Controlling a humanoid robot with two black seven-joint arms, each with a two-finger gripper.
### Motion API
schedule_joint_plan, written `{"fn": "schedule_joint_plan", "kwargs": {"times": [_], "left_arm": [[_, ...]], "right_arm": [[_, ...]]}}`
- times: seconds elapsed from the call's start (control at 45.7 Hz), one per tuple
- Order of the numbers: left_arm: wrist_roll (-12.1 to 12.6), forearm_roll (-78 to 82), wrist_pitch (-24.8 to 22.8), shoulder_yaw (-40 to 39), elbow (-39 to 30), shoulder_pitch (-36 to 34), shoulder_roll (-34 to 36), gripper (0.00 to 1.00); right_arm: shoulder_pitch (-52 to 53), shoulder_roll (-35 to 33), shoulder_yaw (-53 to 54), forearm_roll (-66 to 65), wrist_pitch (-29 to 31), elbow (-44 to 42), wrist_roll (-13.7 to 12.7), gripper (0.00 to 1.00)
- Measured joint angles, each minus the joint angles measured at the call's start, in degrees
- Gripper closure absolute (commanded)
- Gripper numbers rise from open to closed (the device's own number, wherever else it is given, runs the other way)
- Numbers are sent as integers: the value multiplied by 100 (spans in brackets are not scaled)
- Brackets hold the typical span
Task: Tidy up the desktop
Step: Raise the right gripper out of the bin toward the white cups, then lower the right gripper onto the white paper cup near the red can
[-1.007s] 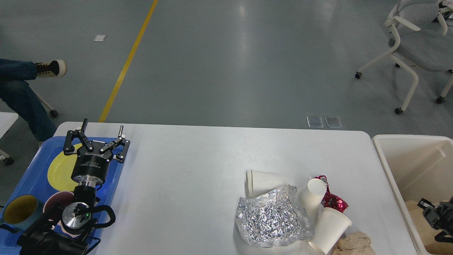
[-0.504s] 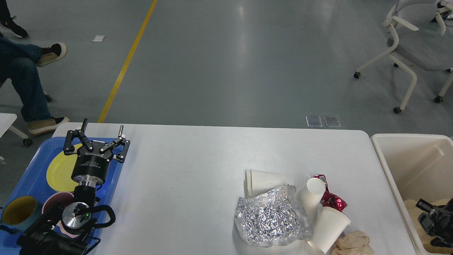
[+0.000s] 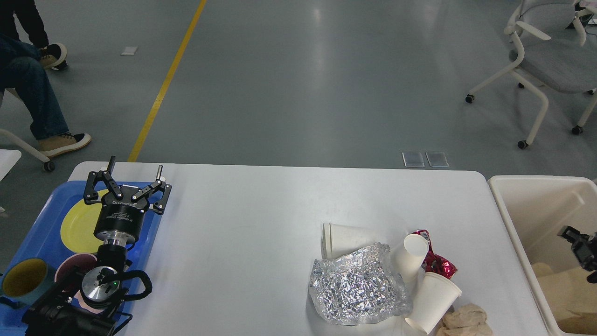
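The desktop [image 3: 261, 224] fills the lower frame, rigid and fixed; you handle its litter. Pinch the light, crushable foil [image 3: 357, 291], lower centre, by an edge. Left gripper [image 3: 133, 184] is released and empty; right gripper [image 3: 580, 242], at the right edge: cannot tell.

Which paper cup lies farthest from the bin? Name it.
The stacked cups lying on their side just behind the foil, rims facing left. The other two cups sit nearer the bin.
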Motion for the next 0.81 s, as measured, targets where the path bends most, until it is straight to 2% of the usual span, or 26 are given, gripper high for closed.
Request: {"fn": "schedule_joint_plan", "kwargs": {"times": [0.131, 0.175, 0.197, 0.35, 0.613, 0.701, 0.81], "left_arm": [[0, 0, 0, 0, 0, 0, 0, 4], [0, 0, 0, 0, 0, 0, 0, 4], [0, 0, 0, 0, 0, 0, 0, 4], [0, 0, 0, 0, 0, 0, 0, 4], [0, 0, -2, 0, 0, 0, 0, 4], [0, 0, -2, 0, 0, 1, 0, 4], [0, 0, -2, 0, 0, 8, 0, 4]], "right_arm": [[1398, -279, -291, -510, 689, 1118, -43, 0], [2006, -375, -432, -756, 791, 1783, -56, 0], [2561, -445, -587, -935, 840, 2394, -64, 0], [4507, -346, -1415, -1155, 1170, 4372, -78, 0], [7004, 523, -1890, -1109, 2962, 6317, -79, 0], [7805, 660, -1863, -1024, 3281, 6970, -82, 0], [8682, 713, -1854, -666, 3394, 7710, -87, 0]]}}
